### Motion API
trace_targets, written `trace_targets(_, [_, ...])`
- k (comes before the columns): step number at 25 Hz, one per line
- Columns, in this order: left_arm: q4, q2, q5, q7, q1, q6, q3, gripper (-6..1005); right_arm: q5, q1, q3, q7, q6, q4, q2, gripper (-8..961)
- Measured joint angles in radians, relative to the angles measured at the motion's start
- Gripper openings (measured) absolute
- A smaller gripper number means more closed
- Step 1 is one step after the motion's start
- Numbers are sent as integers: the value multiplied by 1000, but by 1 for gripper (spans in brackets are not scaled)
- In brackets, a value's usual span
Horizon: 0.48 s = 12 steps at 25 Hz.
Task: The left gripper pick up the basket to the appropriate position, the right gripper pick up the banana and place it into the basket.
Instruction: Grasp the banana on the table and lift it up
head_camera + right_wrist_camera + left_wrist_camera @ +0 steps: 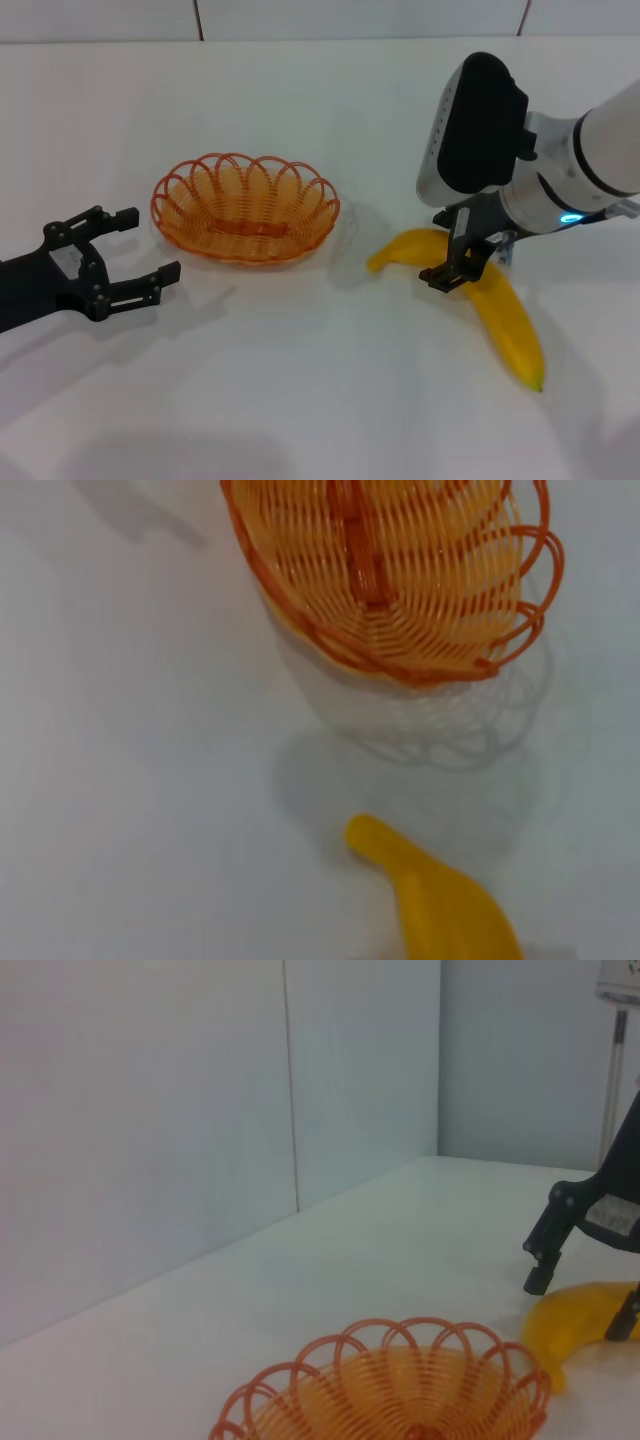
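From the head view we see the basket (245, 208) sitting empty on the white tabletop (300, 400), near the centre and a little toward ten o'clock. The left hand (128, 246) lies at about eight o'clock of the basket, close beside it, its two open-frame fingers spread wide with nothing between them; its forearm is cut off by the picture's edge.

The banana (495, 300) lies flat at four o'clock of the basket, near but not touching it, one end pointing toward the basket and its dark tip toward five o'clock. The right hand (468, 256) is down over the banana's middle, one finger in front of the fruit and the other behind it. The far finger is mostly hidden by the arm housing, but the fingers do not press the banana; they merely straddle it.

In the left wrist view the basket's near rim (390, 1380) is cut off below, and the banana's end (575, 1325) shows beside a black finger (550, 1240) of the right hand. The right wrist view shows only part of the basket (400, 570) and the banana's end (440, 900).
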Motion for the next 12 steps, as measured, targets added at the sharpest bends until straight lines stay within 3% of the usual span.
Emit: trace_targets(12, [0, -1, -1, 0, -10, 0, 0, 907, -23, 8, 0, 0, -1, 6, 0, 733])
